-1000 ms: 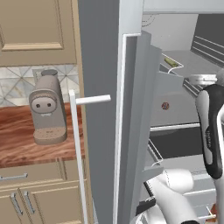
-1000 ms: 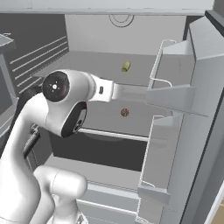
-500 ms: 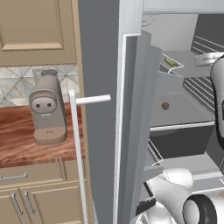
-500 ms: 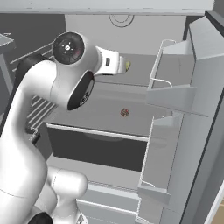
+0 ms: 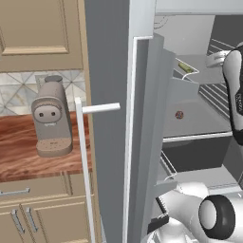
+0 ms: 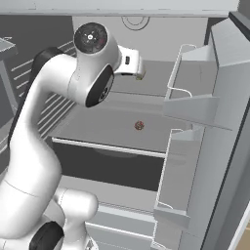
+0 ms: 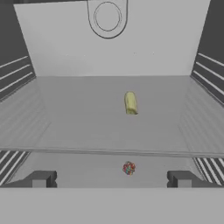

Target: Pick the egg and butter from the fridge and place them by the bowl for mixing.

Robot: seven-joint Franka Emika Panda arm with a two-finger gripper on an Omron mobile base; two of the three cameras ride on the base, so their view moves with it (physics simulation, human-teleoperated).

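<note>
The fridge (image 5: 108,57) stands open with its white bar handle (image 5: 83,161) at the door's edge. In the hand view, the pale yellow-green butter (image 7: 130,103) lies on the upper shelf, straight ahead of my open gripper (image 7: 110,181), with nothing between the fingertips (image 7: 40,179). The small brownish egg (image 7: 128,168) sits on the shelf below, nearer to me. From the right base view, the butter (image 6: 140,76) peeks out just past my hand (image 6: 128,61), and the egg (image 6: 139,125) rests lower down. The egg (image 5: 179,114) and butter (image 5: 186,68) also show from the left. The bowl is out of view.
Door bins (image 6: 193,105) jut out on the right of the opening. Wire racks (image 7: 15,72) line both side walls. A dark open space sits under the lower shelf. Left of the fridge, a beige coffee machine (image 5: 51,121) stands on the wooden counter (image 5: 23,156).
My arm has risen from the lower shelf's level to the upper shelf, carrying the hand up and in toward the butter. The egg and butter have not moved.
</note>
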